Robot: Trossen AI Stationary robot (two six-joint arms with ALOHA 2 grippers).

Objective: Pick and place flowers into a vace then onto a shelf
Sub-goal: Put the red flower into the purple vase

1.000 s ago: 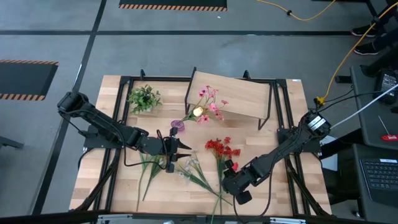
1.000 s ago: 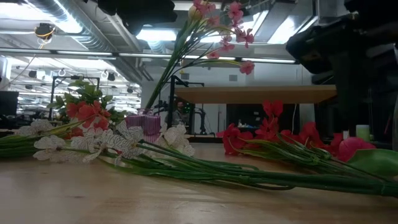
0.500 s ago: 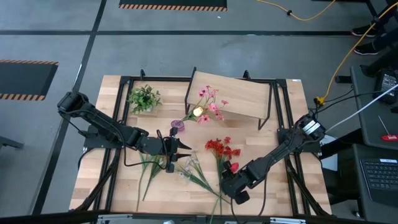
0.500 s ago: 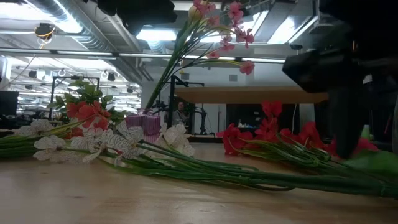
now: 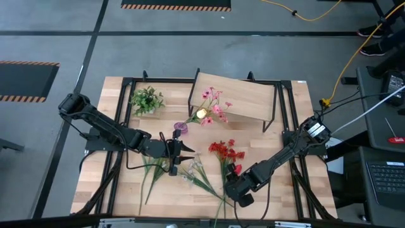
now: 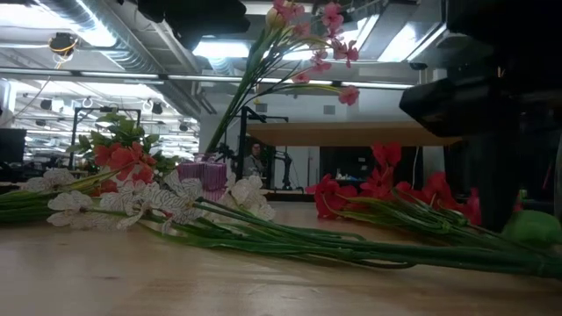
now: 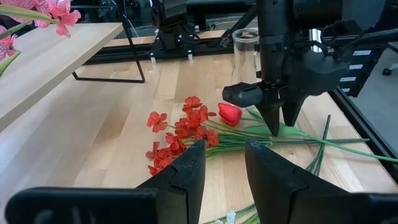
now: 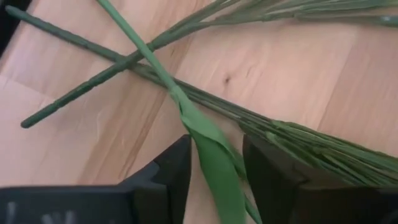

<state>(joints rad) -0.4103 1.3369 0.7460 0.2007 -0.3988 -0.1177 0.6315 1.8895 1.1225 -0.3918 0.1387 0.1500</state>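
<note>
Farthest out in front of the shelf, close to the table's front edge: right gripper, pointing straight down, fingers apart on either side of a long green leaf, not pressed onto it, tips at the wood. Under that leaf, a sheaf of green stems running across, with two stems crossing over it. Just beside this gripper, on the shelf side: one red bud, lying on the wood. Equally far out from the shelf but off toward its left end: one spray of white flowers flat on the table, stems trailing toward the front edge. Above the heads of that spray, left gripper, level with the table and aimed across at the right gripper, fingers parted, nothing between them. A step closer to the shelf, directly in front of it: one bunch of red flowers, lying between the right gripper and the shelf. Closer again, just off the shelf's left front corner: one small purple vase, upright, holding one spray of pink flowers with a yellow bloom, leaning over the shelf's front edge. Level with the shelf and well to its left: one small leafy plant. Nothing standing on the shelf board itself. In all: two arms, one shelf, one vase, one plant.
</note>
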